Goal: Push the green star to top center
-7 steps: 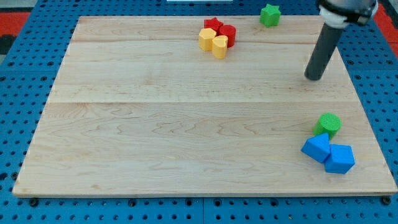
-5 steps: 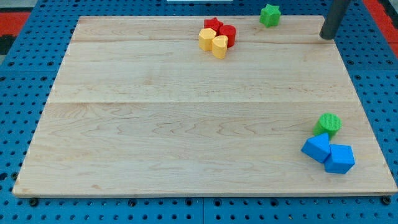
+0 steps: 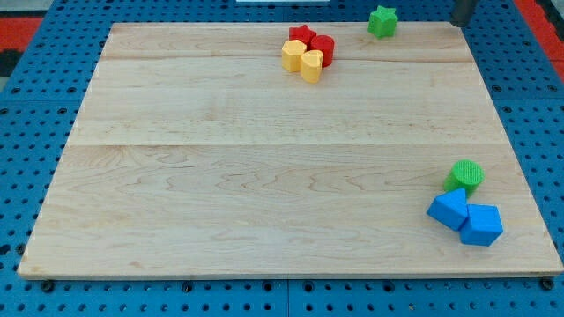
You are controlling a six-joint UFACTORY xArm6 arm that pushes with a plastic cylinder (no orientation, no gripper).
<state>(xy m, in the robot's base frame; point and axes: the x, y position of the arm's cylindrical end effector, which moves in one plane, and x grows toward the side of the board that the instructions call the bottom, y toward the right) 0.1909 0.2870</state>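
The green star (image 3: 382, 20) sits at the board's top edge, right of centre. My tip (image 3: 462, 23) shows at the view's top right, just past the board's top edge, well to the right of the green star and apart from it. Only the rod's lowest part is in view.
A red star (image 3: 302, 36), a red cylinder (image 3: 322, 48) and two yellow blocks (image 3: 302, 60) cluster at top centre, left of the green star. A green cylinder (image 3: 466, 176) and two blue blocks (image 3: 466, 217) sit at the lower right. The wooden board (image 3: 264, 176) lies on a blue pegboard.
My tip has moved toward the view's top, from the board's right side to its top right edge. No block has moved.
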